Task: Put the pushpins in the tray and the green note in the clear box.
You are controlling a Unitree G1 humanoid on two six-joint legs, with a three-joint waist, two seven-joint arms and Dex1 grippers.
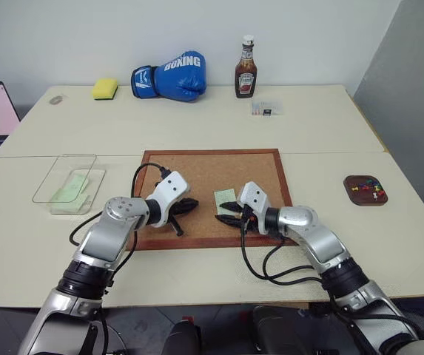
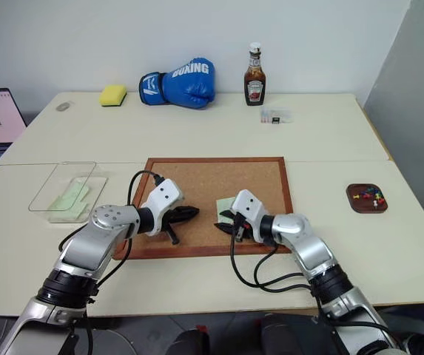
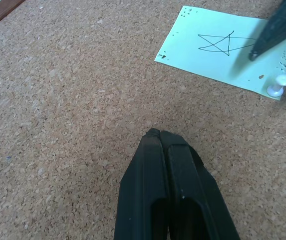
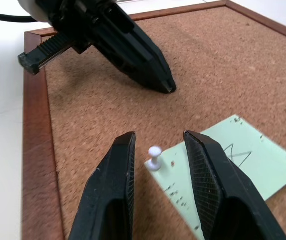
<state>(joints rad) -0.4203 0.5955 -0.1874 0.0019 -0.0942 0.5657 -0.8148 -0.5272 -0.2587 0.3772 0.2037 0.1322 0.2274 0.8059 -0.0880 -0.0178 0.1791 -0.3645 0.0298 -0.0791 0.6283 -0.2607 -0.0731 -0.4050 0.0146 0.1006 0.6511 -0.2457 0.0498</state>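
Cork board (image 1: 210,177) lies near the counter's (image 1: 330,133) front edge, and on it a green note (image 4: 232,165) with a drawn star is pinned at one corner by a white pushpin (image 4: 154,157). The right claw (image 4: 157,150) has its fingers parted on either side of that pin, not yet touching it. The left claw (image 3: 160,135) is clenched with nothing in it, its tips held above bare cork beside the note. Toward the counter's right edge sits the tray (image 1: 365,189), already holding several coloured pushpins (image 1: 371,188). Toward the left edge stands the clear box (image 1: 69,185), with a green slip (image 1: 71,186) inside it.
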